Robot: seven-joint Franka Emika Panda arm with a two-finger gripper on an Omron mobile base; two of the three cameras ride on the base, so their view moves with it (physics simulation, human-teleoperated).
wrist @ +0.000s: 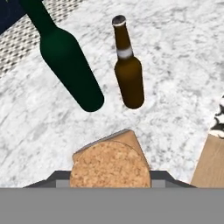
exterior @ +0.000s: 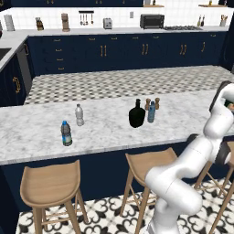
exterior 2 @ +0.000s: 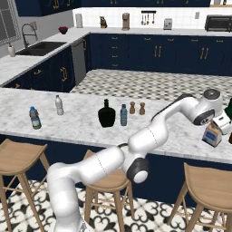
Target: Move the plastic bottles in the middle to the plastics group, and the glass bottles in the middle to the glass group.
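Claw is clamped on the square glass bottle, pale label and cork-brown stopper, carried off the marble desk at its far right end; in the hand view the stopper top sits right between the fingers, so the grip is near the top of the bottle. Just ahead of it the tall dark green bottle and a brown beer bottle both stand upright, close together but apart. That's the glass group, so I read this as the placing step. To do it well: lower straight down onto the bare marble on the near side of those two, keep the bottle vertical, and leave a gap, since a sideways nudge would probably tip the narrow brown one. Release only once the base is flat on the desk, then lift straight up before swinging away. A wooden stool seat shows at the desk edge on one side, so don't set it too near that edge. Left in the middle: squat black bottle and, just beside it, the slim blue plastic bottle, with two small brown shakers behind. Plastics group sits well apart at the other end: white-capped clear bottle and blue-capped one with blue-green label.
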